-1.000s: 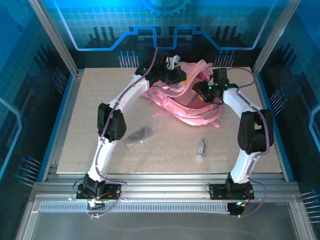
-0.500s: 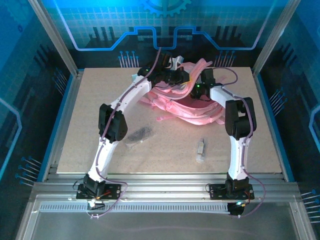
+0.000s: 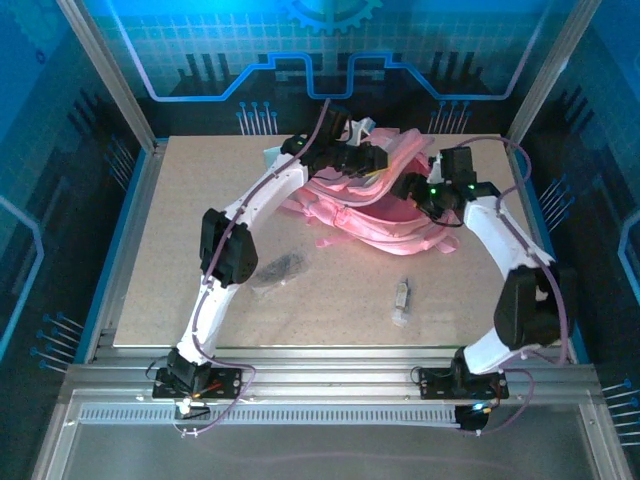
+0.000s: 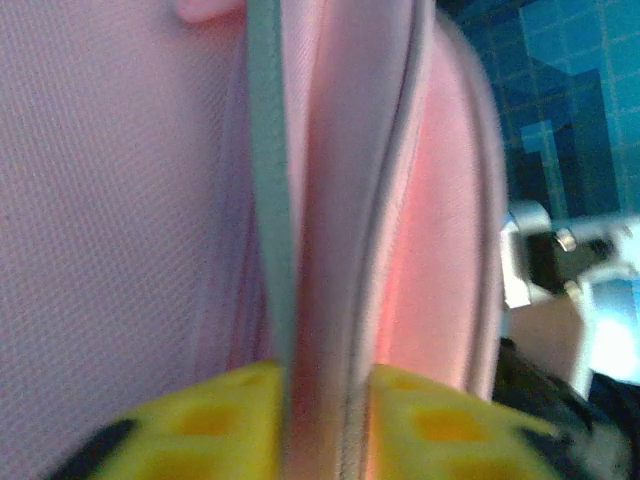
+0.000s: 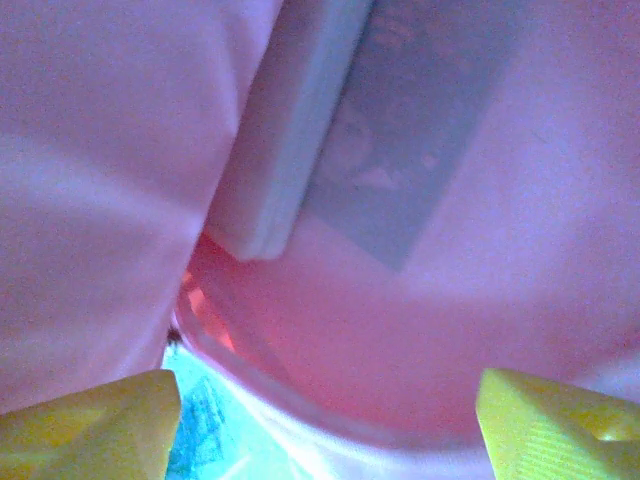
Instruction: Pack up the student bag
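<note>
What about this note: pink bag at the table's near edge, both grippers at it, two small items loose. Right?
No: the top view shows the bag at the far edge of the table. Left gripper and right gripper are at it, a dark item and a pale item loose.

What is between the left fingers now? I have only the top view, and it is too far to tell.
Observer: In the left wrist view a folded rim of the student bag, with its zipper line, runs between the yellow left fingers.
Operator: And are the right fingers open?
Observer: Yes, the right fingers stand wide apart.
Operator: Is something in front of them?
Observer: A flat pale item with a grey panel lies among pink fabric; what it is I cannot tell.
</note>
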Available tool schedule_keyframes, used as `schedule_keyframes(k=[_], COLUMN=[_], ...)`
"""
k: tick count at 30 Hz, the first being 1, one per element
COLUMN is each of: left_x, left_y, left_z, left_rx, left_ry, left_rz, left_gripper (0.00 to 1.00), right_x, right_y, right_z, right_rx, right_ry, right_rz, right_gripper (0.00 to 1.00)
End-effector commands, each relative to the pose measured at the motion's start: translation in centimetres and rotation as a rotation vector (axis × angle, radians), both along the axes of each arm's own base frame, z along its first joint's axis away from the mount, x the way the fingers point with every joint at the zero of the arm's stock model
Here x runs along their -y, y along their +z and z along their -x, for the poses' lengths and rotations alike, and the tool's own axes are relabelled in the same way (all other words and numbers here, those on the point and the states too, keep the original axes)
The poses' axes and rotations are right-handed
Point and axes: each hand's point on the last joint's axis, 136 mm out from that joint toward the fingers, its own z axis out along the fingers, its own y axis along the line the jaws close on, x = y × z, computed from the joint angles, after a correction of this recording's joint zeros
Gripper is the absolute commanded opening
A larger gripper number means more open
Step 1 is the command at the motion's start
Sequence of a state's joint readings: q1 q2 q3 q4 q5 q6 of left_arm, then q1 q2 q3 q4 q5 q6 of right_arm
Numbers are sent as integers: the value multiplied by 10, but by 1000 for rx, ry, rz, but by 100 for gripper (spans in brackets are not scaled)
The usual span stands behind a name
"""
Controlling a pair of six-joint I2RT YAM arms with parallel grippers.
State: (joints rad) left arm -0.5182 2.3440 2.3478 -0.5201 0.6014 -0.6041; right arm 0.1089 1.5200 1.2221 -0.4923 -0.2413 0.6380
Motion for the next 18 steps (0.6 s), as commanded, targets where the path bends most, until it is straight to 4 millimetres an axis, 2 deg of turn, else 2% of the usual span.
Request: schedule_keyframes(k=[1,4,6,10,12,14,18], left_x=[1,-18,-36,-84,-112,-143,-190], left_y=[29,27,28,14,2,-15,-44], left_z=[22,36,47,72,83,94,114], left_rx=[31,52,70,85,87,89,61], left_ry=[-50,-13,22,111,176,249,355], left_rz=[25,-21,-51,-156,-218,-291,-387], left_gripper=[57,64,75,94,99,99,99], right_x=[20,20,18,4,-5,-16,-41], right_y=[-24,-20,-16,-9,-5,-4,-6], right_z=[55,79,93,119,130,139,149], right_rx=[-135,-129,-123,-99,-79,-55,-24], right_ry=[16,17,23,60,75,94,134], right_rz=[118,123,127,137,133,126,98], right_gripper=[85,89,91,92,92,92,92])
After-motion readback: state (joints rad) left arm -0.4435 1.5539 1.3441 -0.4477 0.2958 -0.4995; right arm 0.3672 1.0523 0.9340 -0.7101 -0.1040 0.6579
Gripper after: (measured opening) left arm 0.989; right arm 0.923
